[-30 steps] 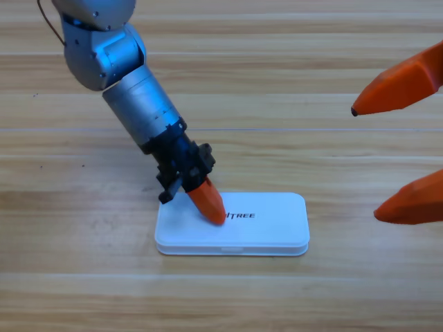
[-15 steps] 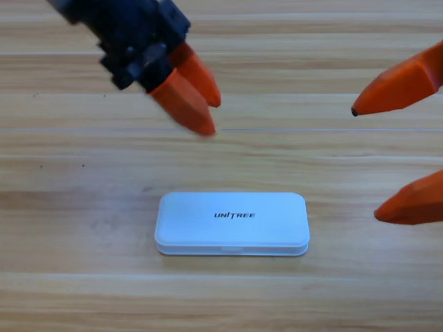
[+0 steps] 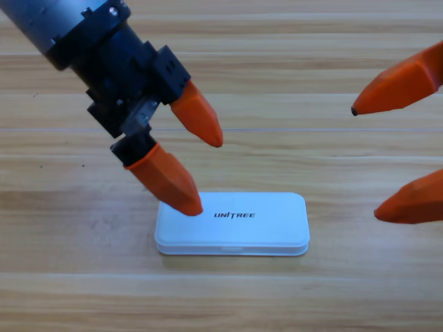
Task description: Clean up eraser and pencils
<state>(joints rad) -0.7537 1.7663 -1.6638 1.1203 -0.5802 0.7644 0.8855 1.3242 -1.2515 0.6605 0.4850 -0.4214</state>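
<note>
Risen from low down, left tool (image 3: 206, 173) spread wide over closed white case (image 3: 263, 235); right tool (image 3: 367, 162) waits spread at right edge

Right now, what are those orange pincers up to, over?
Left pincer open, above the shut white case, left end. Right pincer open, waiting at right edge. Eraser and pencils out of sight. Nothing in the way.

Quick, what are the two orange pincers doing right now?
Left pincer: open, holding nothing, over the closed white case.
Right pincer: open, holding nothing, waiting at the right edge.
</note>
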